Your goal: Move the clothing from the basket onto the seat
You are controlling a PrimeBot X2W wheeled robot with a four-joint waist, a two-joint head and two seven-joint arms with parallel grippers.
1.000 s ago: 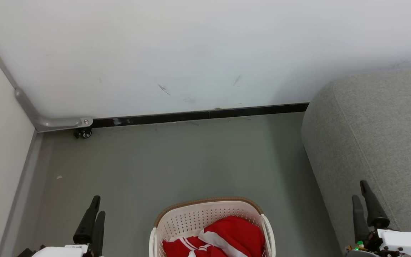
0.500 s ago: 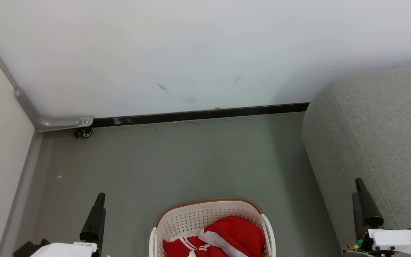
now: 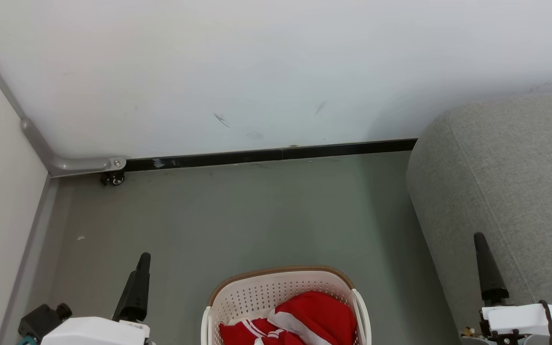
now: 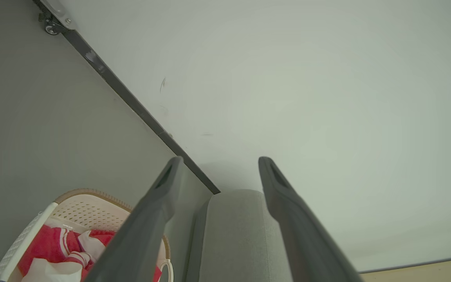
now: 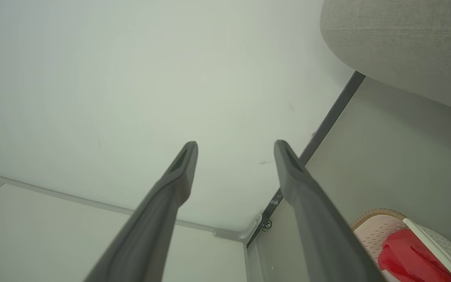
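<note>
The red clothing (image 3: 304, 316) with white stripes lies bunched in the cream perforated basket (image 3: 281, 271), which stands on the floor at the bottom centre of the head view. The grey seat (image 3: 511, 172) rises at the right, close beside the basket. My left gripper (image 3: 144, 258) hovers left of the basket, seen edge-on. My right gripper (image 3: 479, 237) hangs in front of the seat's side. The left wrist view shows the left gripper (image 4: 219, 160) open and empty, with clothing (image 4: 53, 246) at lower left. The right gripper (image 5: 236, 144) is open and empty too, with the basket (image 5: 374, 227) at lower right.
A white wall with a black baseboard (image 3: 266, 155) closes the far side. At the left stands a pale partition with a grey frame and a small caster (image 3: 113, 178). Grey floor (image 3: 237, 215) stretches between the basket and the wall.
Both wrists have turned, so each gripper's two fingers now line up as one in the head view. The left gripper has shifted slightly right and forward. Basket and clothing have not moved.
</note>
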